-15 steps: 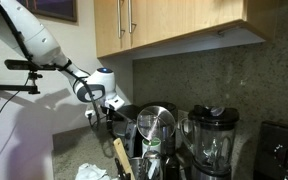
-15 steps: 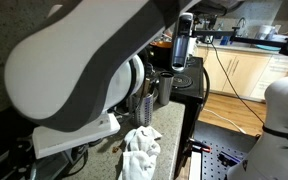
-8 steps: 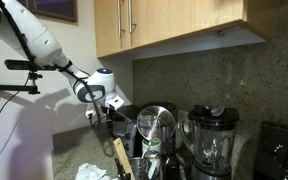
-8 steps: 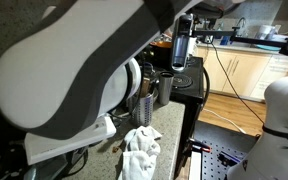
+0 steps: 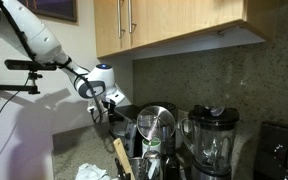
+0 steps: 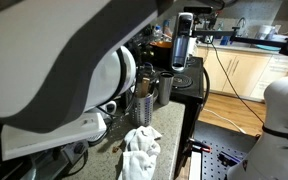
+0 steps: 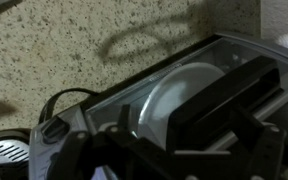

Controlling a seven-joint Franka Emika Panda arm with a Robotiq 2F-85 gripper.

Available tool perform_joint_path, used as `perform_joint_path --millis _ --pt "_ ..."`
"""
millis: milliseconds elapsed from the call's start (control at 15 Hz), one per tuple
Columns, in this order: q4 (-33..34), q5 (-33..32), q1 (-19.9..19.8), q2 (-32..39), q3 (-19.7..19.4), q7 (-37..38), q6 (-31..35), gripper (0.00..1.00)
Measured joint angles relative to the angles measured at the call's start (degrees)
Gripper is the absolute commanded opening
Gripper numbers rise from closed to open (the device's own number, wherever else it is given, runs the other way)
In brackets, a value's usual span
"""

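Observation:
My gripper hangs open just above a black appliance at the back of the counter, with nothing between its fingers. In the wrist view the dark fingers fill the lower right, and the gripper hovers over the black appliance, whose glass door, with a pale round plate behind it, shows between them. A black cord curls beside the appliance. In an exterior view the blurred white arm covers the left part of the picture and hides the gripper.
A shiny steel container, a blender and a wooden spatula stand close to the appliance. A white cloth lies on the counter. A speckled stone wall is right behind, and wooden cabinets hang overhead.
The wrist and gripper have shifted slightly up and toward the appliances. The jaws have stayed open.

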Motion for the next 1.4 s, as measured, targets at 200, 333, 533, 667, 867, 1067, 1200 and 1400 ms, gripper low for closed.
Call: perform_joint_path --millis 200,333,533,667,867,1067,1200,1400 --pt "1.11 -0.15 0.06 0.23 0.00 1.08 1.04 1.00" --pt "1.30 -0.31 0.14 0.68 0.00 1.21 1.55 1.00" --pt "1.31 -0.71 0.24 1.86 0.00 1.22 1.82 1.00" --pt "1.31 -1.13 0.24 2.88 -0.01 1.35 1.93 1.00" --pt "1.33 -2.75 0.24 4.45 -0.10 3.12 2.39 1.00" --pt "1.34 -4.89 0.25 5.75 -0.29 5.32 2.62 1.00" --pt "1.33 -7.14 0.49 6.46 -0.63 7.27 2.61 1.00" --pt "1.22 -9.76 1.10 6.80 -0.84 9.46 2.48 1.00"
